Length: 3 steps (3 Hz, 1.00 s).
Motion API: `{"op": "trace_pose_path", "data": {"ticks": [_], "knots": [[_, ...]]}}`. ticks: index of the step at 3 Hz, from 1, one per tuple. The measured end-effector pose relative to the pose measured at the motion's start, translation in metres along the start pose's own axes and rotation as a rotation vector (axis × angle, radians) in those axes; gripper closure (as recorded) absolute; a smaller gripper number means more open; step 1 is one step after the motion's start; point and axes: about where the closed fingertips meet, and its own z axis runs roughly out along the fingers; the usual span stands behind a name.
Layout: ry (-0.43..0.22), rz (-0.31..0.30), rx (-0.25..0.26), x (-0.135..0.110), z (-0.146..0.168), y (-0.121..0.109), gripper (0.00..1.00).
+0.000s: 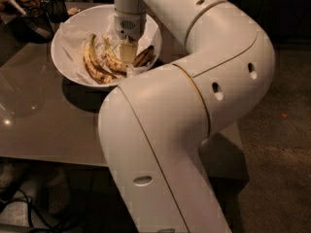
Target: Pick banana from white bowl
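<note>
In the upper left, the tool (127, 56) hangs low in the white bowl (92, 9), right over the banana (114, 61) — whether it is clamped on, I cannot tell. This looks like the grabbing step — next it needs a tight hold, then a lift.

1. You see a glossy brown table (43, 130).
2. Two spotted bananas lie just left of the gripper (127, 53).
3. A dark cup (57, 6) stands at the table's far edge.
4. Cables (29, 213) lie on the floor (272, 178).

- No text, label, brand, number or sign can be read anywhere.
- The white arm (218, 57) carries no legible marking.
- Its claw (127, 56) is down inside the white bowl (92, 13), at the banana (112, 59); nothing written there either.
</note>
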Motion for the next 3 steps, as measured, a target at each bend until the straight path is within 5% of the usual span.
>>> {"op": "trace_pose_path", "data": {"ticks": [2, 3], "knots": [[0.0, 0.0, 0.0, 0.0, 0.0, 0.0, 1.0], [-0.021, -0.007, 0.059, -0.0046, -0.0066, -0.004, 1.0]]}}
